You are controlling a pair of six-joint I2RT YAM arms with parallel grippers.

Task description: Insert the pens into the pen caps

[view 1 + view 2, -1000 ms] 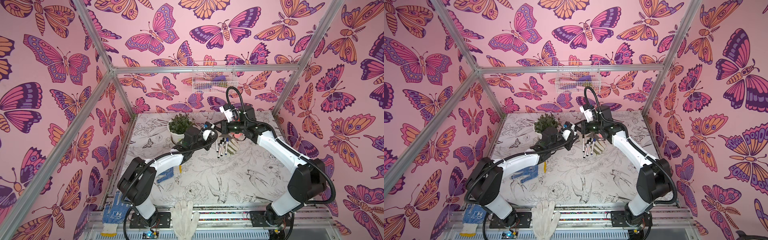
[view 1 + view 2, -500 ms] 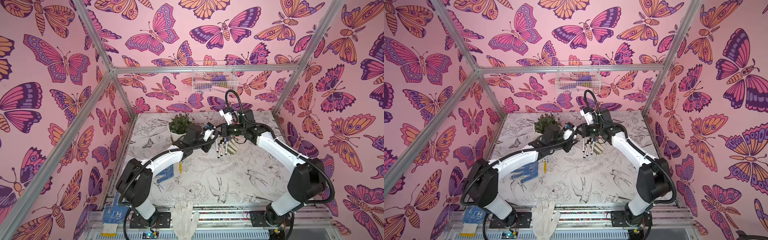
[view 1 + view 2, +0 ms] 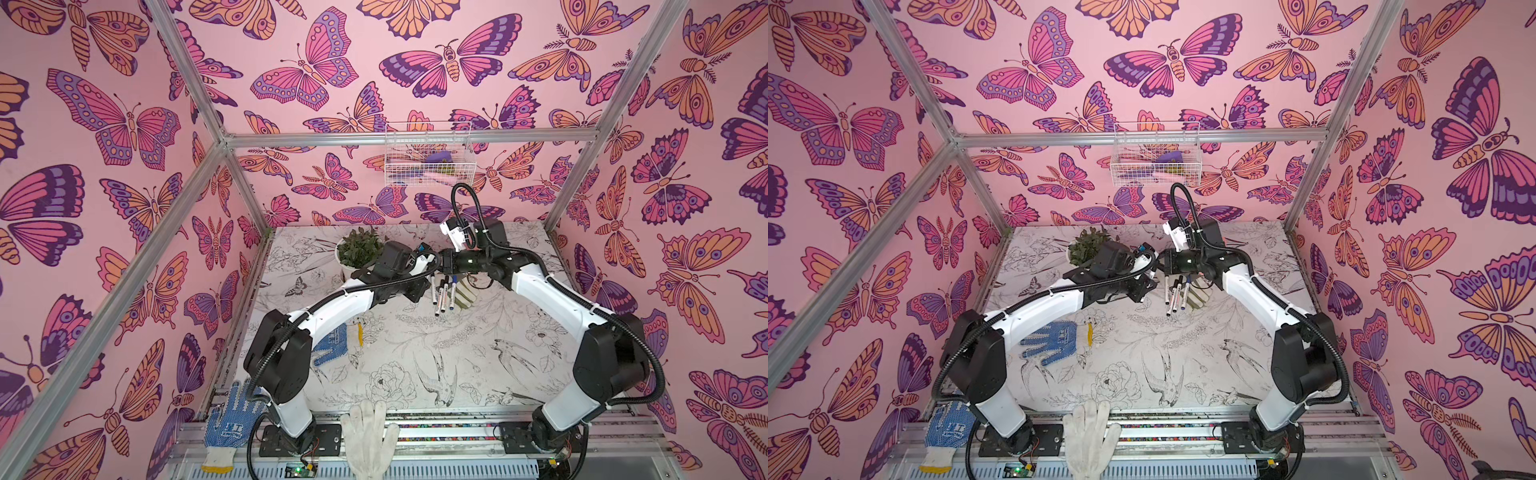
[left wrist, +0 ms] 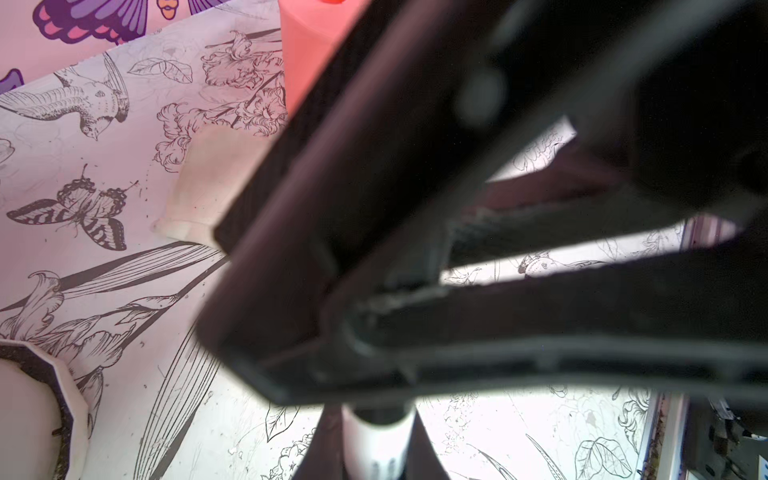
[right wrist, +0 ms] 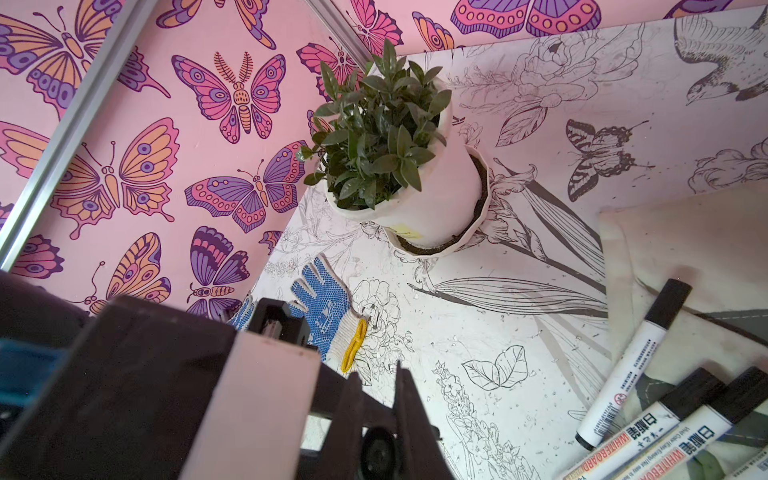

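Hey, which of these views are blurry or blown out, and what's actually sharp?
Left wrist view: the right gripper fills the frame, dark and out of focus; the table print beside it is sharp, blown out white behind the gripper. Right wrist view: potted plant and pens crisp, print legible; nearest dark parts blurred. Both top views: evenly lit, sharp.

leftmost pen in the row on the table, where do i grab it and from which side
I'd grip the pen on its white barrel, nearer the black cap, coming straight down with jaws across it. It lies flat, and that end fans away from the other pens, leaving finger room.
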